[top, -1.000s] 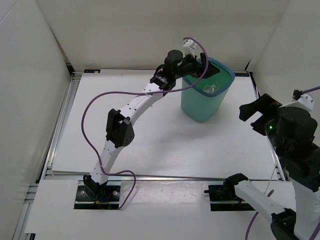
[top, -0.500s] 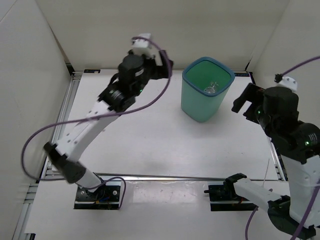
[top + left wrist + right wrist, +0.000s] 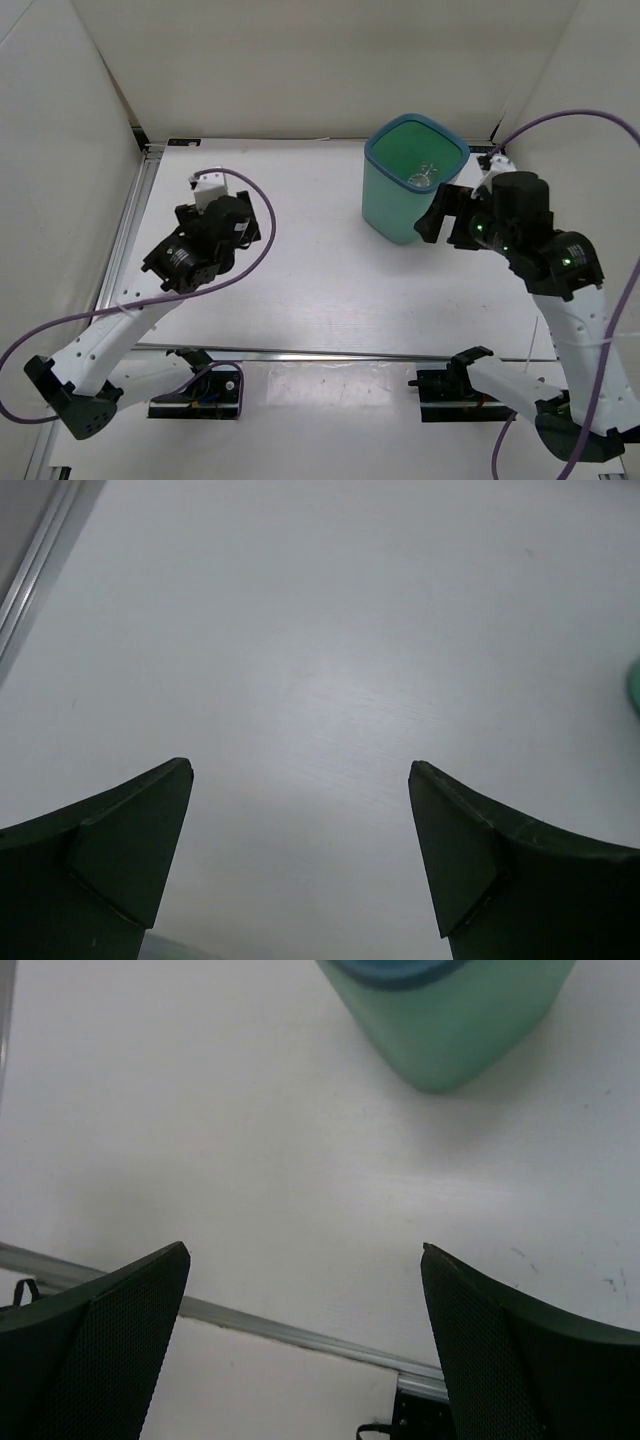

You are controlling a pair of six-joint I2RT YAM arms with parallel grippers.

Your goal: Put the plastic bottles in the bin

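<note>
The teal-green bin (image 3: 385, 215) stands upright at the back right of the table. A clear bottle (image 3: 422, 178) lies at its bottom; no other bottles show in any view. My left gripper (image 3: 243, 228) is open and empty, high over the left middle of the table, far from the bin. In the left wrist view its fingers (image 3: 120, 840) stand wide apart over bare table (image 3: 300, 770). My right gripper (image 3: 445, 222) is open and empty, just right of the bin's near corner. The right wrist view shows the bin's wall (image 3: 450, 1020) ahead of the gripper (image 3: 305, 1250).
White walls close in the table at the back and both sides. A metal rail (image 3: 330, 352) runs along the near edge and another along the left side (image 3: 125, 240). The left arm's purple cable (image 3: 262, 225) loops over the table. The arm bases sit at the front.
My left arm has pulled back from over the bin's mouth to the left middle of the table. My right arm has swung left, up to the bin's side.
</note>
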